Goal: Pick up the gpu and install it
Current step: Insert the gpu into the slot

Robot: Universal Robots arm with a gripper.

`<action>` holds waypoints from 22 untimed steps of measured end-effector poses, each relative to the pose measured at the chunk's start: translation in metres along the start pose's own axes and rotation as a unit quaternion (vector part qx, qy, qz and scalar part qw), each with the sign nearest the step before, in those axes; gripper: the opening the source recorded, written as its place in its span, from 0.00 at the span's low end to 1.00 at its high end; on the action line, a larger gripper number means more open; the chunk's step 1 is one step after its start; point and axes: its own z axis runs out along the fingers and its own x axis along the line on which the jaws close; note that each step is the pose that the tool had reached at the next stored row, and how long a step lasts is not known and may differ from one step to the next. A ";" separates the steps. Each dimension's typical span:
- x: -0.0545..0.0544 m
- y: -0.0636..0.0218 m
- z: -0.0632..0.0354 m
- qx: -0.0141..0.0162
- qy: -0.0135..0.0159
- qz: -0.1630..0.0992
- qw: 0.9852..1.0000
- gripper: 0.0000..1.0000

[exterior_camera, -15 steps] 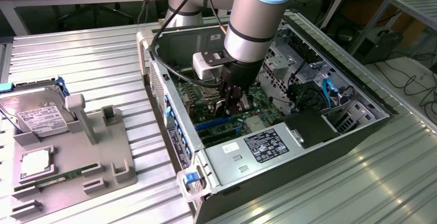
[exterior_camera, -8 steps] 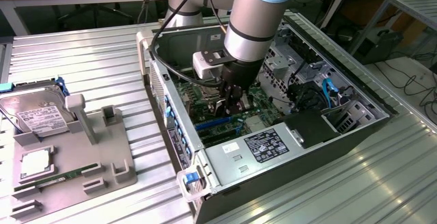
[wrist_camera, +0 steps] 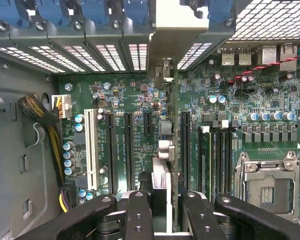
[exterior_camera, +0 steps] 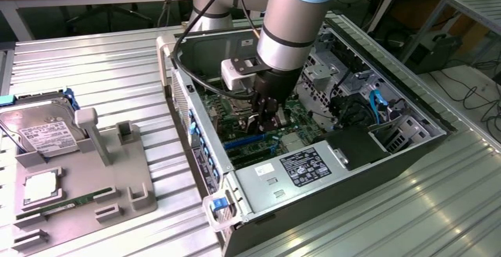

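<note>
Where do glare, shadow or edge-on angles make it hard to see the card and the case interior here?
Exterior view: the arm shades the motherboard under the gripper, and daylight washes out the ribbed table. Wrist view: the gpu between the fingers is seen edge-on, so its faces are hidden; the white slot glares, and the case wall is dim.

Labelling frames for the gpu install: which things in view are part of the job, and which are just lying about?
Job: gripper, closed on the gpu; motherboard; computer case.
Lying about: hard drive, memory stick, square silver chip, all on the grey holder tray outside the case.
</note>
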 end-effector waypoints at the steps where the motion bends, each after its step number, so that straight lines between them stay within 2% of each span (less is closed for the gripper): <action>1: 0.000 0.0000 0.0000 0.000 0.000 0.000 1.000 0.28; 14: -0.001 0.0046 0.0081 0.000 0.000 0.000 1.000 0.28; 22: -0.002 0.0072 0.0094 0.000 0.000 0.000 1.000 0.28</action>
